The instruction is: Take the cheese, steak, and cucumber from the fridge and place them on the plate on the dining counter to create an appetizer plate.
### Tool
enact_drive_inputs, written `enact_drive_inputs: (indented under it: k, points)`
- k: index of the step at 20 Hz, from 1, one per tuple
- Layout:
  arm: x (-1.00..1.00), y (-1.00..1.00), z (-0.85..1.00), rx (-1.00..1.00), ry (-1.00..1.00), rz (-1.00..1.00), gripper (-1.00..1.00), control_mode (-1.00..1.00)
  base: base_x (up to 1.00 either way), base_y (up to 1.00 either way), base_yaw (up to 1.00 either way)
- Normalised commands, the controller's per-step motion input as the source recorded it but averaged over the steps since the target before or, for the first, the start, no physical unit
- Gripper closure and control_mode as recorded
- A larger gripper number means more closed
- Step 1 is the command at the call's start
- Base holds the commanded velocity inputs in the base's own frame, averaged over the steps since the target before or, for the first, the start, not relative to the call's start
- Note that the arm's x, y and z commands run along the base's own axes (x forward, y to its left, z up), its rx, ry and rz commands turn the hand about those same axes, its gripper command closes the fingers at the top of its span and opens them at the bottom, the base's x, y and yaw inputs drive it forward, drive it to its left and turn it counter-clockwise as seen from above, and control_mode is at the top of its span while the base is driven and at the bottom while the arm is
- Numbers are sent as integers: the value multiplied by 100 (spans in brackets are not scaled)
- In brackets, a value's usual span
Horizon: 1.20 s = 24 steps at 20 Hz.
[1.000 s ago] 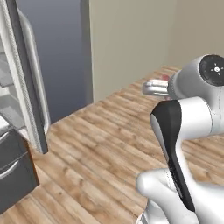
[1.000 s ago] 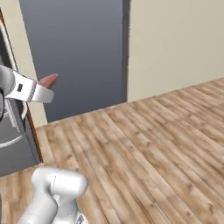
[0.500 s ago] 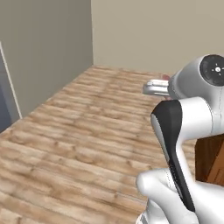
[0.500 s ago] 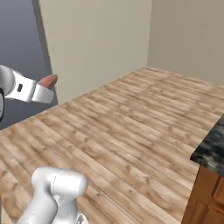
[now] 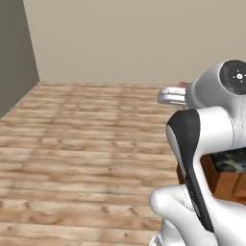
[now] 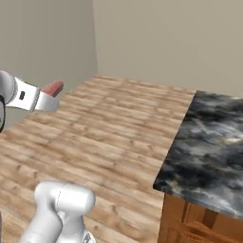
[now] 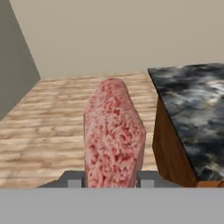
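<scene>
End effector point(image 7: 111, 183) was clamped on the steak point(image 7: 113, 135), carried upright above the floor; the tabletop point(image 6: 211, 147) sat off to one side; I'd hold it level, plate probably further along.

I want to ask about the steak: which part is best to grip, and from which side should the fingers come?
The steak is a thin flat slab, so grip across its two broad faces near one end, coming in along its length. That is how the gripper holds it now: one finger on each face, the slab standing on edge and sticking out forward over the open floor.
</scene>
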Motion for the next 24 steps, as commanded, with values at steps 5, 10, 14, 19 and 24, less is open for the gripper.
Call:
enact_drive_inputs:
  k: [5,10,14,19,24]
  points:
    - [0,0,0,0,0,0,100,100,100,29,-30]
    - [0,0,0,0,0,0,100,100,100,32,-28]
    - [0,0,0,0,0,0,100,100,100,31,-34]
    - [0,0,0,0,0,0,100,100,100,29,-42]
    - [0,0,0,0,0,0,100,100,100,45,-46]
